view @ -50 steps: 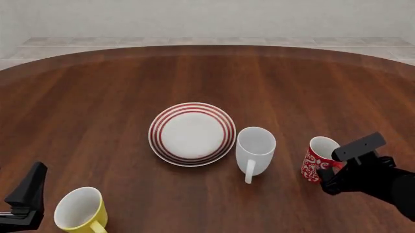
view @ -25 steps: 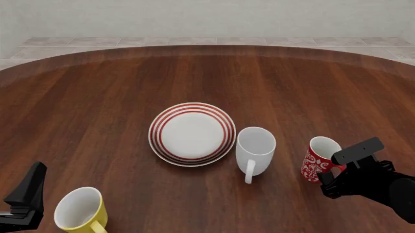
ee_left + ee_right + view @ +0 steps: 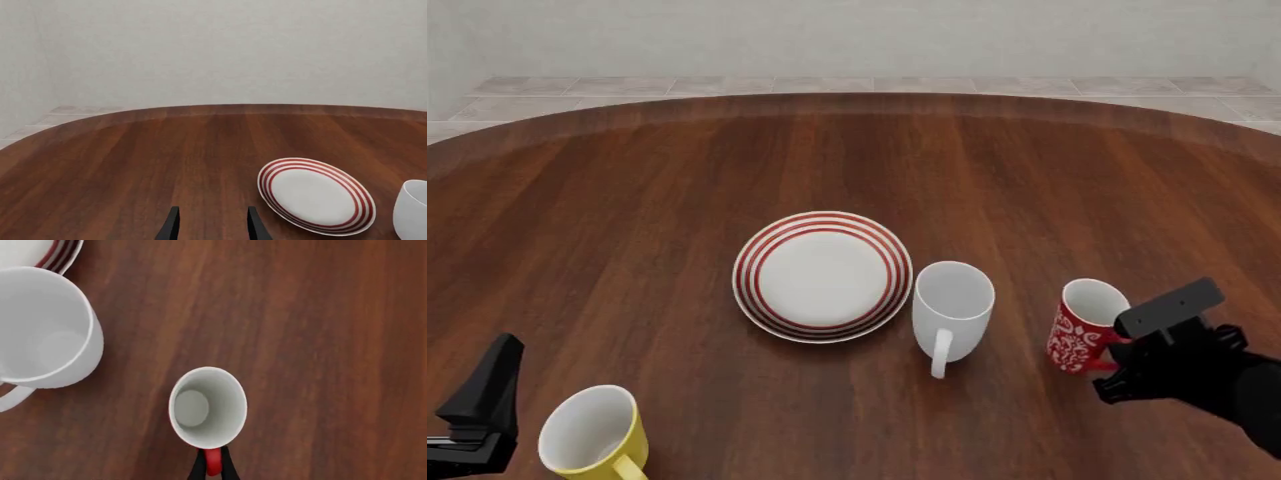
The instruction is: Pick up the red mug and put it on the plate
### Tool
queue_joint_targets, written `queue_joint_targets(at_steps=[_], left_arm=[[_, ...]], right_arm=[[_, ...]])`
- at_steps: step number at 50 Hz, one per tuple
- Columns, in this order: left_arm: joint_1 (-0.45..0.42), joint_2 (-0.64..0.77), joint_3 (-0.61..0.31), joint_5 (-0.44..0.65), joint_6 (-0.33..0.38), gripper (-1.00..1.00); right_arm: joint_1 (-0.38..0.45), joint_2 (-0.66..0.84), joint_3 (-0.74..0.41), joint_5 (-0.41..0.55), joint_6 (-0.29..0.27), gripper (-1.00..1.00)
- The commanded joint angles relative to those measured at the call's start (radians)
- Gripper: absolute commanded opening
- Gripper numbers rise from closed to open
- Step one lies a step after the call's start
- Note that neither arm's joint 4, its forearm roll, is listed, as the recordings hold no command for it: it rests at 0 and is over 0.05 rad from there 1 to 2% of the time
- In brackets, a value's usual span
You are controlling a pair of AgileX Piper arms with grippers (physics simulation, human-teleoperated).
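- At the table's right side, the right gripper (image 3: 212, 469) pinched the red mug (image 3: 1085, 326) by its loop handle, probably because the thin handle suited narrow fingers better than the round body.
- The mug stood directly ahead of the fingertips, upright, right of the white mug (image 3: 950, 307), with the plate (image 3: 823, 275) beyond that.
- The left gripper (image 3: 212, 229) hung parted and empty.

I can read no text, label, brand, number or sign anywhere in my views. The red mug (image 3: 1084, 332) just ahead of my right gripper (image 3: 1110, 362) carries only a white floral pattern, and the plate (image 3: 822, 276) only red rings.
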Motion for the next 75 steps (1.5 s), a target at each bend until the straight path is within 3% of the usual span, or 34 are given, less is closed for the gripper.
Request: queue_joint_targets(at_steps=[1,4,6,7,19,33,47,59,63,75], left_arm=[[-0.001,-0.001,0.008,-0.007,-0.001,1.00],[-0.001,0.001,-0.008,0.007,-0.001,1.00],[-0.001,-0.001,0.000,0.000,0.000,1.00],[-0.001,-0.001,0.005,-0.005,0.000,1.00],[-0.003,0.000,-0.006,0.004,0.003,1.00],[-0.002,-0.001,0.002,-0.004,0.008,1.00],[-0.005,0.000,-0.004,-0.001,0.013,1.00],[-0.003,0.000,-0.006,0.001,0.009,1.00],[-0.003,0.000,-0.005,-0.002,0.011,1.00],[-0.006,-0.001,0.007,-0.015,0.013,1.00]], right_arm=[[-0.007,-0.048,-0.029,0.049,-0.014,-1.00],[-0.003,-0.080,-0.051,0.084,-0.021,-1.00],[-0.016,-0.111,-0.066,0.103,-0.073,-1.00],[-0.004,-0.117,-0.092,0.127,-0.049,-1.00],[0.067,-0.131,-0.218,0.191,-0.075,-1.00],[0.182,-0.057,-0.510,0.304,-0.136,-1.00],[0.301,0.042,-0.679,0.336,-0.176,-1.00],[0.430,0.160,-0.792,0.315,-0.155,-1.00],[0.478,0.199,-0.811,0.295,-0.118,-1.00],[0.586,0.277,-0.909,0.284,-0.078,-1.00]])
